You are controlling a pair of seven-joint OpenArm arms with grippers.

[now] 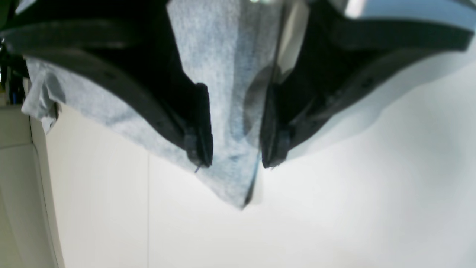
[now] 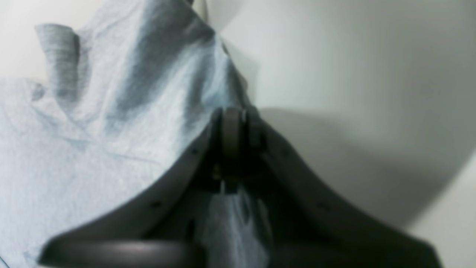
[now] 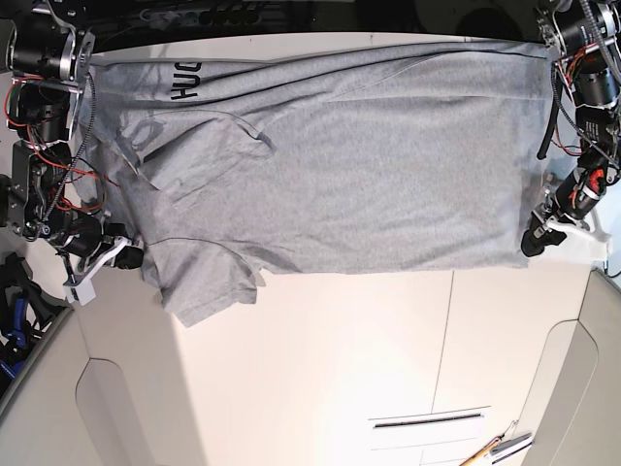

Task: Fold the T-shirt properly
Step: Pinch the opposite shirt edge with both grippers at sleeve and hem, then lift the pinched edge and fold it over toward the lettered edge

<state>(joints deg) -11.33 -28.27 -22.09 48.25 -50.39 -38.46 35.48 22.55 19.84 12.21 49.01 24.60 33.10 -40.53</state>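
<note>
as we read the base view, the t-shirt (image 3: 330,175) lies spread across the far half of the white table (image 3: 320,369), dark lettering (image 3: 185,82) showing at its far corner and a sleeve (image 3: 209,282) trailing toward the near side. we find the left gripper (image 3: 535,240) at the shirt's near corner on that view's right. its wrist view shows the left gripper (image 1: 236,162) with fingers (image 1: 199,149) parted a moderate way and the grey cloth (image 1: 227,111) running between them, its pointed corner hanging past the tips; we cannot tell whether the pads press it. we find the right gripper (image 3: 131,257) at the opposite near edge, beside the sleeve. its wrist view shows the right gripper (image 2: 232,123) with fingers closed together on a fold of shirt fabric (image 2: 111,123), which drapes off to one side.
</note>
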